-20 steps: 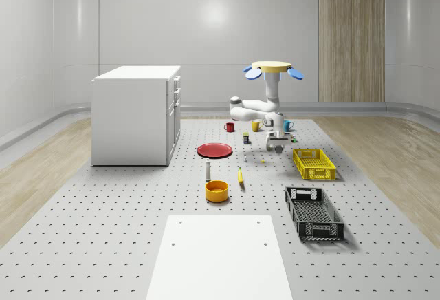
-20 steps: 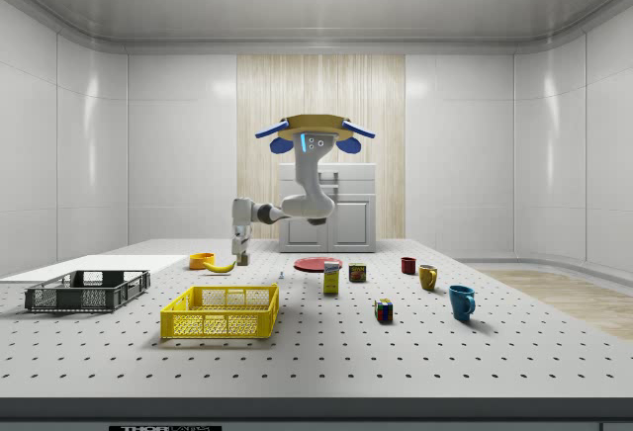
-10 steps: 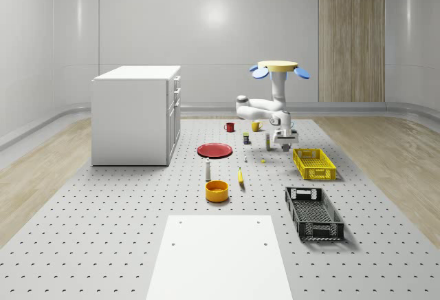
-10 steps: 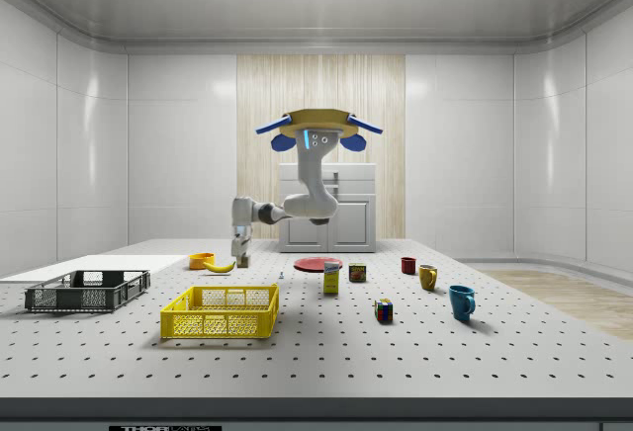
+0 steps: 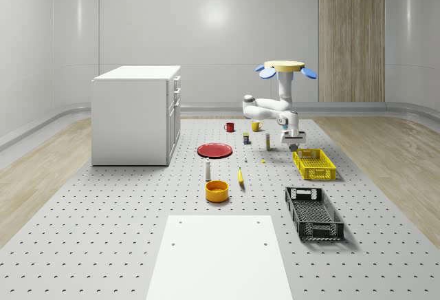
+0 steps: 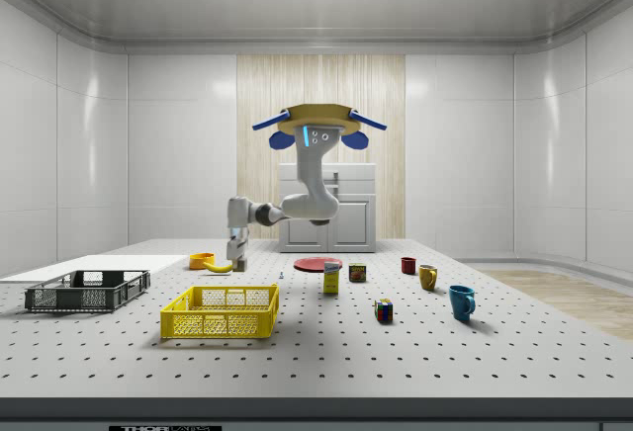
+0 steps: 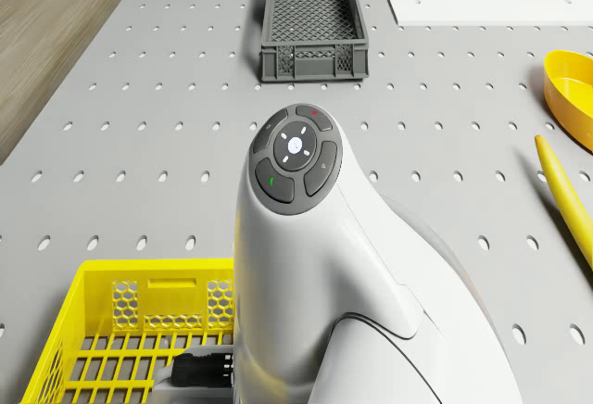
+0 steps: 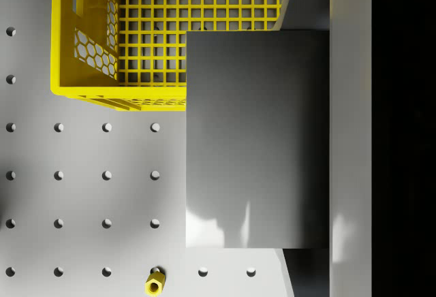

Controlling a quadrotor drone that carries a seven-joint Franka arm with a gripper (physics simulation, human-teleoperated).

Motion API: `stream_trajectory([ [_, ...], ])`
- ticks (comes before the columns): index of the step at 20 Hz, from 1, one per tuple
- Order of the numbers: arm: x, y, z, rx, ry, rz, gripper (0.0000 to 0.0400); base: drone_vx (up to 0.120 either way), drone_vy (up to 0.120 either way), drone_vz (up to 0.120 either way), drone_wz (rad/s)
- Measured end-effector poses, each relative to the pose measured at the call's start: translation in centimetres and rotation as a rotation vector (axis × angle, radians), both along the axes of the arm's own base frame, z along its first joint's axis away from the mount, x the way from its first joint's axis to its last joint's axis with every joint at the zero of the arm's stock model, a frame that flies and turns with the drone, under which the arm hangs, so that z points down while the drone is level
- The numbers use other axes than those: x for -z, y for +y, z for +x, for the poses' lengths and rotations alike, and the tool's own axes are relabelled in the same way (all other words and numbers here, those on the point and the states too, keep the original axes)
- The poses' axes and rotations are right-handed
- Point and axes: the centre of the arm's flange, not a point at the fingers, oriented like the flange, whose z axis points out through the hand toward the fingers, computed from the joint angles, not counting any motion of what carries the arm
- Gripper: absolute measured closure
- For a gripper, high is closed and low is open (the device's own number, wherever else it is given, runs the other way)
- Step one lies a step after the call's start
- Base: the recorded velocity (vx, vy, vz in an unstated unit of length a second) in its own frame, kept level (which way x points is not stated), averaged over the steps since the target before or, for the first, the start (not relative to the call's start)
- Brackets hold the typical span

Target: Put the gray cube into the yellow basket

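One plain gray cube (image 8: pixel 255 137) clamped in tool (image 5: pixel 297 146), hanging over near rim of yellow mesh basket (image 5: pixel 314 163); drone (image 5: pixel 286 69) hovers above perforated counter (image 5: pixel 124 224). Risk: release now, cube strikes rim, tumbles outside basket.

Pegboard table (image 5: pixel 103 231) carries yellow basket (image 5: pixel 314 164), black crate (image 5: pixel 313 213).

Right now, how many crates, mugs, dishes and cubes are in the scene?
Crates: 2 (yellow basket, black crate)
Mugs: 3 (red mug, yellow mug, blue mug)
Dishes: 2 (orange bowl, red plate)
Cubes: 2 (gray cube, puzzle cube)
Total: 9
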Motion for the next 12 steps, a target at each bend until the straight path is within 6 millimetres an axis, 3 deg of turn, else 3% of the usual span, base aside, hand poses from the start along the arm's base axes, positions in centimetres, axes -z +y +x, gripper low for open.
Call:
stream_trajectory([
  [12,0.0,0.0,0.0,0.0,0.0,0.0,0.015,0.0,0.12,0.0,0.0],
])
